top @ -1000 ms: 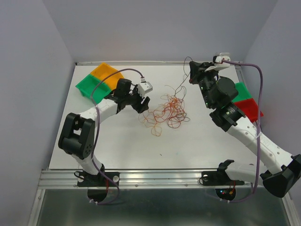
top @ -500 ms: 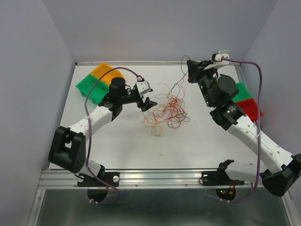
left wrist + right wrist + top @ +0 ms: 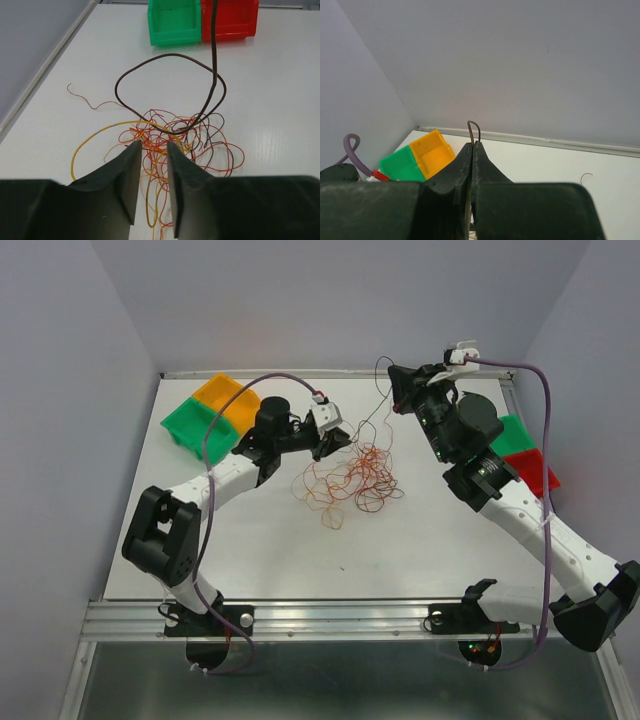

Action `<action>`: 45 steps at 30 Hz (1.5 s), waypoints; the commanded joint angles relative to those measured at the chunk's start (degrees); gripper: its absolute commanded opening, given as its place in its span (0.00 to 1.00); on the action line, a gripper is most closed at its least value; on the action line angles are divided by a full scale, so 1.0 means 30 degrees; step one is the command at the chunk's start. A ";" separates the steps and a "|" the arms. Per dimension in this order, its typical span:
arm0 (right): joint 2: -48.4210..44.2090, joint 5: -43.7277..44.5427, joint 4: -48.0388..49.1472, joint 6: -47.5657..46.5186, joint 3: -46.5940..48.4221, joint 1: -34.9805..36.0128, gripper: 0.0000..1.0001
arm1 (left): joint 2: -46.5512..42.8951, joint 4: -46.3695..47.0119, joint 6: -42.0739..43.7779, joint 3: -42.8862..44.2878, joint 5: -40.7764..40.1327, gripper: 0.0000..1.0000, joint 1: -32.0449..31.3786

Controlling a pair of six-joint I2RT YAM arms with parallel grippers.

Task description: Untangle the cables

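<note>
From above, the tangle [image 3: 350,478] of thin orange and red wires lies near the middle of the tabletop [image 3: 250,540]. The right pincer [image 3: 397,390] is raised over the far edge with a brown cable [image 3: 383,405] running down from it into the heap. The left pincer [image 3: 335,440] hangs at the heap's upper-left fringe. Green and orange bins [image 3: 212,412] sit side by side at the far left.

Through the left wrist camera, the fingers [image 3: 127,172] stand with a narrow gap and nothing between them, poised above the heap's near side. The brown cable rises in a wide loop, then dips under the orange strands near the centre. A yellow wire [image 3: 100,134] arcs out to the left, and a green bin [image 3: 174,22] and red bin [image 3: 230,20] stand beyond.

From the right wrist camera, the fingers are clamped flat on the brown cable, its short end curling over just above the tips.

To my eye the step in hand is drawing the brown cable free. It would go best if the left pincer pressed down or pinched the orange mass close to where the brown cable enters, while the right lifts slowly up and away. A fast pull would likely drag the whole light heap along, or tighten the loop into a knot.
</note>
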 commanded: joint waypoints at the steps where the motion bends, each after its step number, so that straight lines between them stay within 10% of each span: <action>1: -0.0156 0.0081 0.0420 0.0043 0.1321 -0.0012 0.01 | 0.0572 0.0521 0.0045 0.1077 -0.0507 0.19 -0.0172; 4: -0.0185 0.1075 0.0479 -0.0075 0.1672 -0.0012 0.00 | 0.1012 0.0137 0.0338 0.1078 -0.0915 0.00 -0.0172; 16: -0.0332 0.3623 0.2822 -0.1655 0.2842 -0.0012 0.01 | 0.2888 -0.1093 0.1101 0.1546 -0.1358 0.00 -0.0143; 22: -0.0741 0.3834 0.3291 -0.1921 0.2670 -0.0041 0.01 | 0.2045 -0.0100 0.0983 0.0466 -0.0071 0.57 -0.0026; 26: -0.0567 0.3803 0.3321 -0.1892 0.2639 -0.0012 0.01 | 0.1132 0.0255 0.1598 -0.0415 0.0926 0.67 -0.0055; 42: -0.0156 0.2573 0.3321 -0.1159 0.2581 -0.0012 0.01 | 0.1600 0.0166 0.1277 0.0667 0.1368 0.61 -0.0611; 45: -0.0097 0.2485 0.3321 -0.1042 0.2552 -0.0012 0.01 | 0.1483 0.0254 0.1422 0.0668 0.0725 0.43 -0.1050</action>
